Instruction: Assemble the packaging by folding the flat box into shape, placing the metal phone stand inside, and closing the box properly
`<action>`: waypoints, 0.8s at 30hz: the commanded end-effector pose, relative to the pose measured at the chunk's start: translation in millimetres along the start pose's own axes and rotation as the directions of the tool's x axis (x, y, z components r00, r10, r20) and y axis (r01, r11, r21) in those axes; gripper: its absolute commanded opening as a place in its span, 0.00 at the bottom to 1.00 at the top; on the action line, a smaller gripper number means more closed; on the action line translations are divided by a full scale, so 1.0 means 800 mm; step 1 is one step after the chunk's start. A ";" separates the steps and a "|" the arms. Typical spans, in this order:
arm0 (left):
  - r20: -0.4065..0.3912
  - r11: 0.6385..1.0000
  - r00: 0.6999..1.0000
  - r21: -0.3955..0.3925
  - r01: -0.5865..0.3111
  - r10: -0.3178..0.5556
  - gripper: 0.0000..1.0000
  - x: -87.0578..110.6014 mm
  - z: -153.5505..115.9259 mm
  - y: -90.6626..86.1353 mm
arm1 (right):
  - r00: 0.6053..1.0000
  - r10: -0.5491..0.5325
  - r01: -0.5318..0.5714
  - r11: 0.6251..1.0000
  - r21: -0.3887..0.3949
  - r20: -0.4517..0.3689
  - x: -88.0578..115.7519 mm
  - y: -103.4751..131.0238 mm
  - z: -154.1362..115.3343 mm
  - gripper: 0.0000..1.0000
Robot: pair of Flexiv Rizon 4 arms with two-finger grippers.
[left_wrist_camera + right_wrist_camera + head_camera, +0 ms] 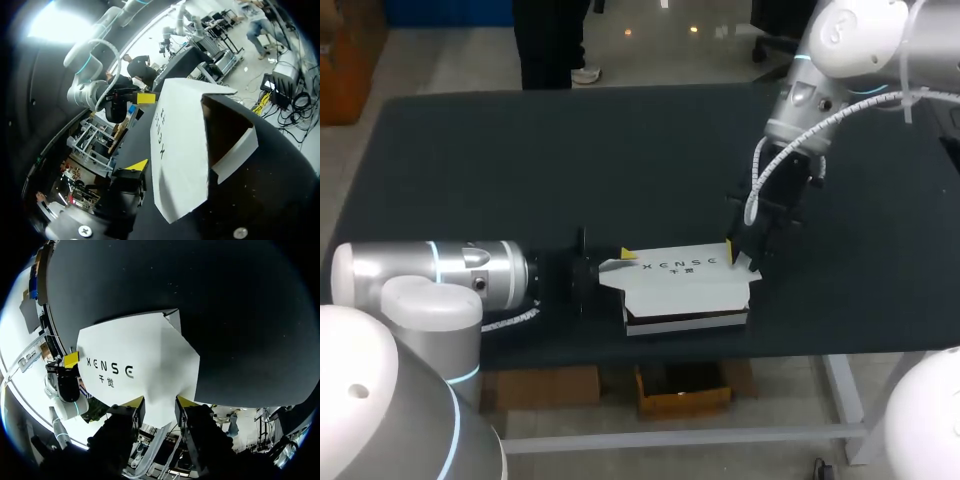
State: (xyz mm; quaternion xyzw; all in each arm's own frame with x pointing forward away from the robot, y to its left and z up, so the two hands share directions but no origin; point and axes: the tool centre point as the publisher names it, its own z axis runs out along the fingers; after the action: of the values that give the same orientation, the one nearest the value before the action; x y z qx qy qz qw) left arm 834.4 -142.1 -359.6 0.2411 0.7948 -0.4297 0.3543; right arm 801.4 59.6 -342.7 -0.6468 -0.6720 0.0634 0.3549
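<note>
White cardboard box [685,290] near front edge of table [520,160], lid not fully shut. Left gripper [620,258] at left end, right gripper [160,407] at lid's right corner; left clamped or not, cannot tell; right is not clamped. Likely light, thin, easily creased; best held at flap edges near folds.

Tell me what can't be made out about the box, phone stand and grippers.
Phone stand: seen in no view; the box shows only part of its inside in the left wrist view, walls hiding the rest.
Left gripper: the box's flap covers part of it in head and left wrist views; grip unclear.
Right gripper: right wrist view shows it open, not pinching the flap.
</note>
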 end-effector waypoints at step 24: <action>0.032 0.999 0.999 -0.036 -0.038 0.039 0.40 0.009 -0.034 -0.009 | 1.000 -0.001 0.001 1.000 -0.004 -0.008 0.001 -0.001 0.001 0.38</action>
State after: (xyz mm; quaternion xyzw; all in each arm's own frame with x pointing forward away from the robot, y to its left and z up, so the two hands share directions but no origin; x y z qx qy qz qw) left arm 822.8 -125.6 -354.8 0.2455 0.7911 -0.4150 0.3765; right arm 800.9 60.0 -341.8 -0.6478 -0.6709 0.0602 0.3558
